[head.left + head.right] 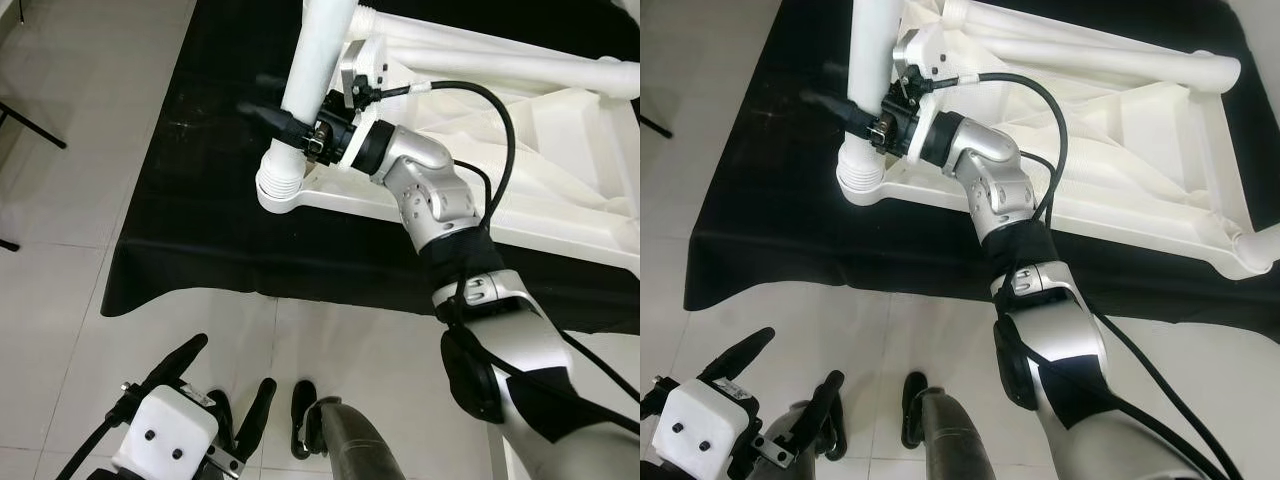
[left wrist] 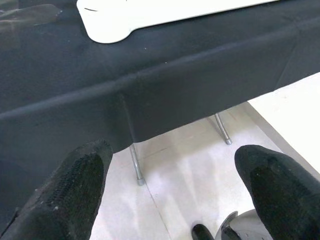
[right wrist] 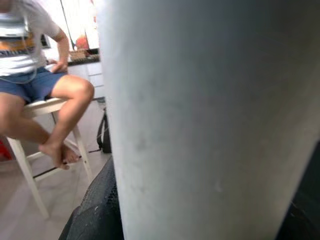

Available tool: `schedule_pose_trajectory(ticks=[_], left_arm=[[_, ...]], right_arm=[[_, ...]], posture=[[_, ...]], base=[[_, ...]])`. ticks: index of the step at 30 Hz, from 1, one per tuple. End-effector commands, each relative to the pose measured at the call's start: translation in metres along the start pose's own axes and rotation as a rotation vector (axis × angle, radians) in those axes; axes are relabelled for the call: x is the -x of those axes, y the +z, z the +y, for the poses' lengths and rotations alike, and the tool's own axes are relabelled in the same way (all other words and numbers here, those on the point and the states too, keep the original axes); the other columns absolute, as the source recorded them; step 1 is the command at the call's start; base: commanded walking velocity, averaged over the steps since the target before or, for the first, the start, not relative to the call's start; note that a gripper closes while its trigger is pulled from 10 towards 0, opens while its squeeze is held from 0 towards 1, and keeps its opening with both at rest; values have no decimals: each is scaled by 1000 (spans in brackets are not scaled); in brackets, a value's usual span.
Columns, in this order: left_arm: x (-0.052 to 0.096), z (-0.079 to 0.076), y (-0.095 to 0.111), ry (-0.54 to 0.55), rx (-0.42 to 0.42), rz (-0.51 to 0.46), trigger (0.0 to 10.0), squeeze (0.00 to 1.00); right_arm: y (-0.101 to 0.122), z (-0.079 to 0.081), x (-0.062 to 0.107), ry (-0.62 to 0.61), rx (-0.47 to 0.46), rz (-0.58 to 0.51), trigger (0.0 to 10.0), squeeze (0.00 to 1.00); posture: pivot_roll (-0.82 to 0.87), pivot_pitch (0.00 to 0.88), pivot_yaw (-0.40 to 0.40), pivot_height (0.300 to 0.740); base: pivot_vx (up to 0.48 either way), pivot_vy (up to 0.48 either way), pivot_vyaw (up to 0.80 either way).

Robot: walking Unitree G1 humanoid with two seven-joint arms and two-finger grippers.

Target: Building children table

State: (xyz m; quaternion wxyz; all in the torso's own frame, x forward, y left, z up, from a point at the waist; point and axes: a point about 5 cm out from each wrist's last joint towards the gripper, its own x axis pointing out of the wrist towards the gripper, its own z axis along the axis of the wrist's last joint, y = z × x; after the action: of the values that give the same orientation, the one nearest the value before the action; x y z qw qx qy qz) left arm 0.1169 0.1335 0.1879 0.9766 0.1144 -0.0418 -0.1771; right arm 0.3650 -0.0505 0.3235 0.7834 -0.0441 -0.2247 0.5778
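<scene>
a black-draped counter (image 1: 200,220) carries the white upturned table frame (image 1: 1120,190), which is laid across the far part of the cloth, one corner socket near the counter's front-left area. a white table leg (image 1: 318,60) is stood upright in that corner socket (image 1: 282,190), its ribbed base seated at the rim. the right claw (image 1: 290,128) is pinched around the leg low down, just above the socket. the left claw (image 1: 760,395) hangs low in front of the counter's front edge, its fingers spread and empty. a seated person (image 3: 35,75) is seen beyond the leg in the right wrist view. the leg could be cross-threaded or jammed if it is turned while tilted; the frame could be dragged across the cloth, since nothing is bracing it.
</scene>
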Motion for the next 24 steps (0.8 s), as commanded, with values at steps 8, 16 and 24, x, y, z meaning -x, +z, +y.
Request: schedule_pose_trajectory(ticks=[8,16,24], left_arm=[[1,-2,-4,-12,21,30,10000,0],[1,-3,-4,-12,22,28,10000,0],[1,-3,-3,-14,25,25,10000,0]], right_arm=[[-38,23,14,194,126,266,10000,0],[-37,25,15,256,164,386,10000,0],[-36,19,14,248,79,443,10000,0]], posture=[[-151,468,-154,740],[-151,464,-156,740],[-155,462,-162,740]], base=[[0,0,0],[0,0,0],[0,0,0]])
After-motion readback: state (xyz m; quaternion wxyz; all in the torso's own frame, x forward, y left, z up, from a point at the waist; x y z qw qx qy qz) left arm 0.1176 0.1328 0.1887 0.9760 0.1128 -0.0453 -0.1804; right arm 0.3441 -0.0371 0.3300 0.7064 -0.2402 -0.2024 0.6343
